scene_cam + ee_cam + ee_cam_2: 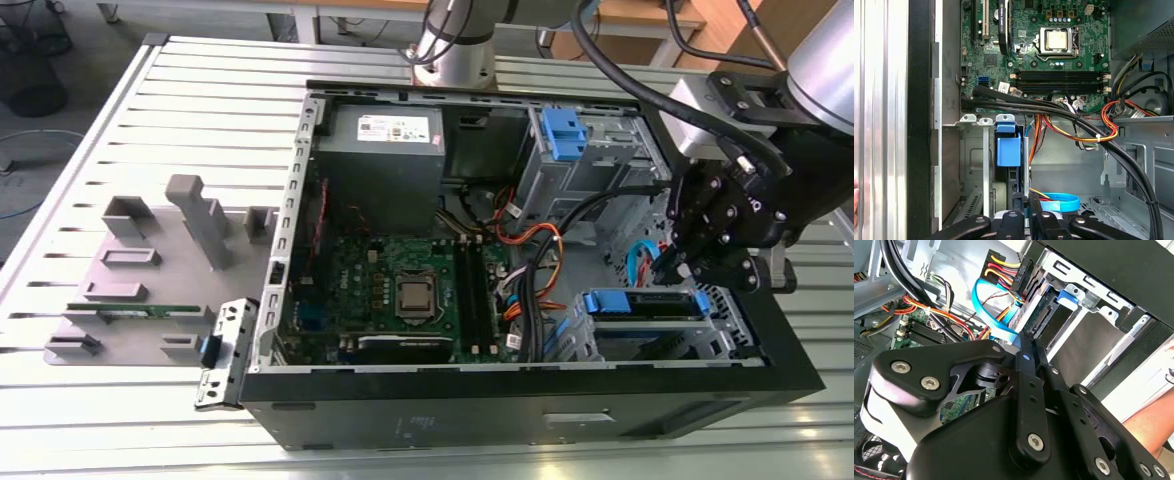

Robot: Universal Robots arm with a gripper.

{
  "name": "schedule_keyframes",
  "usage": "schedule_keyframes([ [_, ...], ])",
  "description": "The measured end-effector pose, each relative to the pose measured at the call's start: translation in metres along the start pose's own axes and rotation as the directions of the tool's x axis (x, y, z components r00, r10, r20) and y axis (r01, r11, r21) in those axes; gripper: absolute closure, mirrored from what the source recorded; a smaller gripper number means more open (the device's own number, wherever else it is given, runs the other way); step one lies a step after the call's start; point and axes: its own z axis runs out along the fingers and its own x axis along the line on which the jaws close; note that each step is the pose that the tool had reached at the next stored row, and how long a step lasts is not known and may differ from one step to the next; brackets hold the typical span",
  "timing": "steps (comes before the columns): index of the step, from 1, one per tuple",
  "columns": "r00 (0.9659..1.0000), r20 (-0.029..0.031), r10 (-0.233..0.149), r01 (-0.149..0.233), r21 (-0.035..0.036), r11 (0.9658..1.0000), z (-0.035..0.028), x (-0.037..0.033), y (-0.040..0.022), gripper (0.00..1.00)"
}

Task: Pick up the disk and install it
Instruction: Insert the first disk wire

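Inside the computer case [534, 400], at the exterior view's right, the disk [645, 303] sits in its drive cage. The gripper [694, 262] hovers just above, jaws together and holding nothing. Stiff, fairly heavy and shock-sensitive, it is probably best gripped by its blue rails.

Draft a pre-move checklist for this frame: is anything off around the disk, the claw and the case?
1. Claw over the right bay: ok. In the exterior view the claw hangs just above the disk at the case's near corner on the exterior view's right.
2. Disk in its bay: ok. It lies inside the cage with its blue rail showing.
3. Disk fully seated: cannot tell.
4. Cables clear of the claw: not ok. In the first wrist view the blue cable loops right beside it.
5. People clear: not ok. In the second wrist view a person's arm is close outside the case wall.
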Motion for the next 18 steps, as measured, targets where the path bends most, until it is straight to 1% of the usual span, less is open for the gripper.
schedule_keyframes([
  [5, 1.0, 0.0001, -0.001, 0.001, 0.0008, 1.0, 0.0002, 0.0001, 0.0002, 0.84],
  [11, 0.9999, -0.0001, -0.016, 0.016, 0.0115, 0.9998, 0.0018, 0.001, 0.0024, 0.84],
  [13, 0.9998, -0.0002, -0.021, 0.021, 0.0163, 0.9996, 0.0027, 0.0013, 0.0032, 0.84],
  [16, 0.9997, -0.0005, -0.023, 0.023, 0.0176, 0.9996, 0.003, 0.0015, 0.0036, 0.84],
  [18, 0.9997, 0.0001, -0.023, 0.023, 0.0176, 0.9996, 0.0047, 0.0018, 0.0036, 0.84],
])
